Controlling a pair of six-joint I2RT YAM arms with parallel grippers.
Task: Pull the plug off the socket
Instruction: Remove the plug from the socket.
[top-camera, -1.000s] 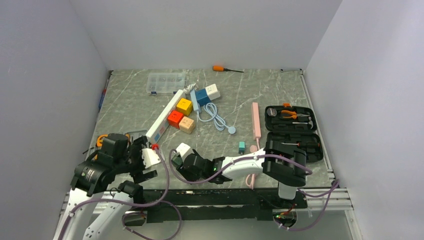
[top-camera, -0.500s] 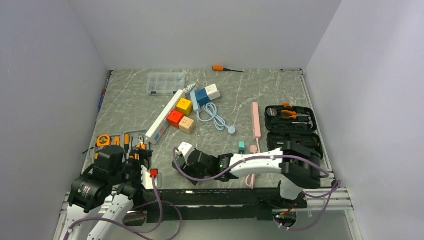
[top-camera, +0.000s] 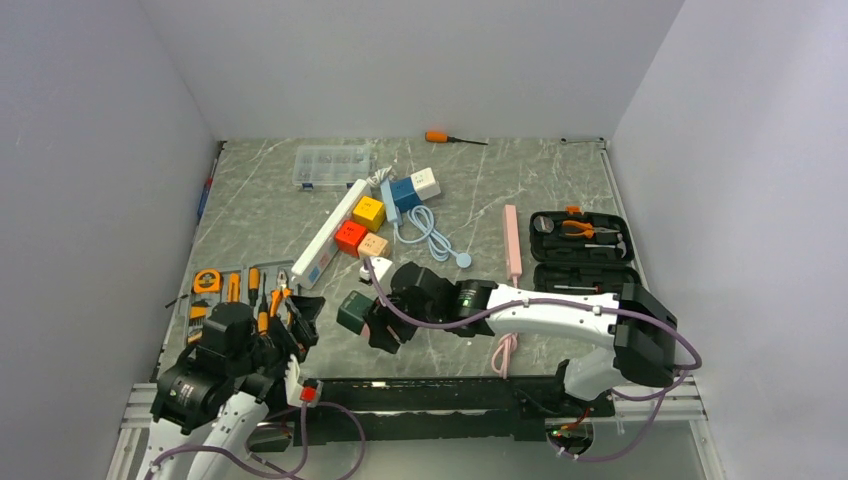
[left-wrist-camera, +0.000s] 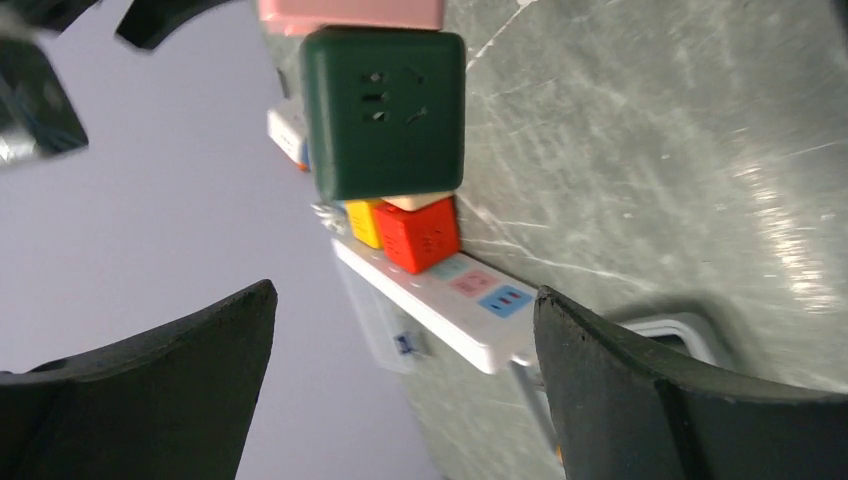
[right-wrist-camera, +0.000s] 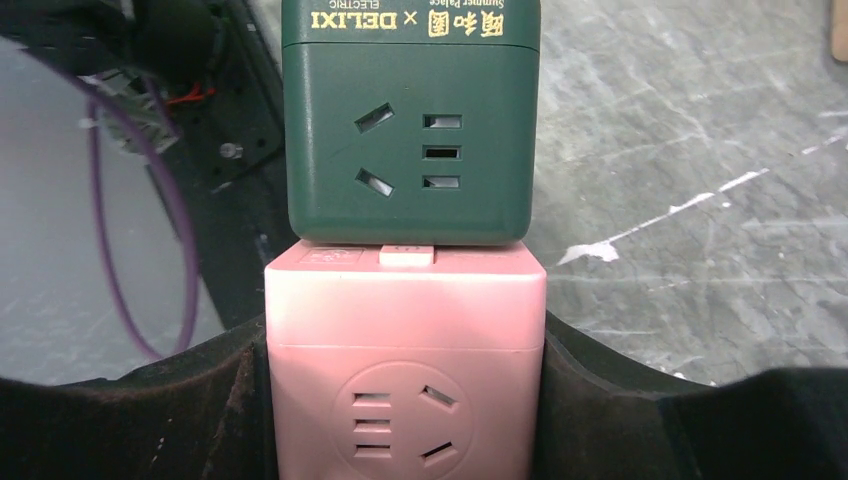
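Two joined cubes are hanging over the near-centre table: the right gripper (right-wrist-camera: 405, 400) is clamping the pink socket cube (right-wrist-camera: 405, 340), the green plug cube (right-wrist-camera: 410, 120) jutting left. The left gripper (left-wrist-camera: 405, 330) is gaping wide, empty; an off-centre grab risks twisting the pair loose.

Dark green cube (right-wrist-camera: 410, 130), pink cube (right-wrist-camera: 405, 370), grey white-veined table (right-wrist-camera: 700, 150)

Robot lab test booth: plain white walls (top-camera: 400, 60), marble-patterned table (top-camera: 540, 180), power strip (top-camera: 330, 235), scattered hand tools (top-camera: 252, 285).
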